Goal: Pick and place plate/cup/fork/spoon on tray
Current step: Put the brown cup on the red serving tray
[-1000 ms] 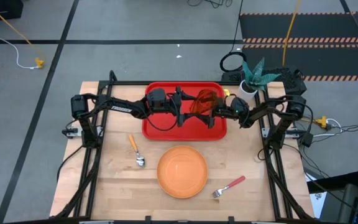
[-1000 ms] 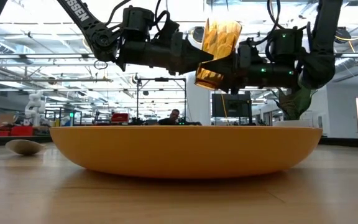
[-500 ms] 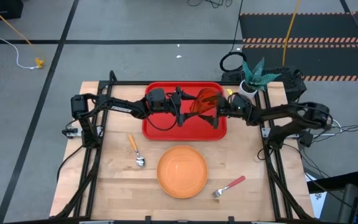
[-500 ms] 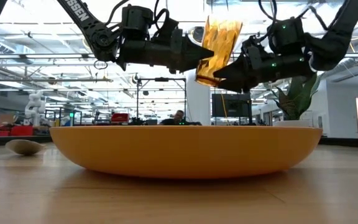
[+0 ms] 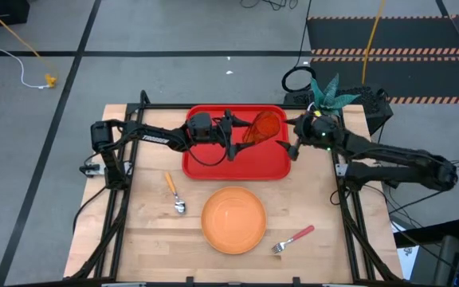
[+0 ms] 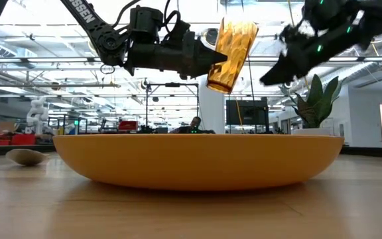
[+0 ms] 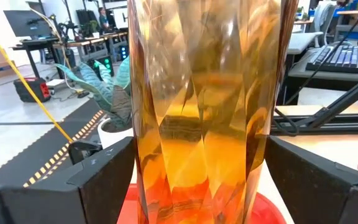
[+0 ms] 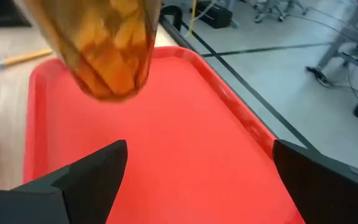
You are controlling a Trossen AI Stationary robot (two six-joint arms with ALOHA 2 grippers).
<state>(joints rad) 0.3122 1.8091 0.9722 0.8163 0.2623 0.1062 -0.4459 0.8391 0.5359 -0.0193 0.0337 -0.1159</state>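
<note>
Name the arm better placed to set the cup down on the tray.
Left. The left gripper holds the cup above the tray, while the right gripper is open and empty at the tray's edge.

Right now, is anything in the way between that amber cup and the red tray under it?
Nothing visible is. The left gripper holds the cup above the tray, whose red floor beneath it lies bare.

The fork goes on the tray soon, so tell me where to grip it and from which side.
Grip the fork at the middle of its pink-red handle, coming straight down from above with the fingers across the handle's width. It lies flat on the table, tines toward the plate, handle angled away, so the handle is clear. The right gripper, open at the tray's right edge, looks nearer.
</note>
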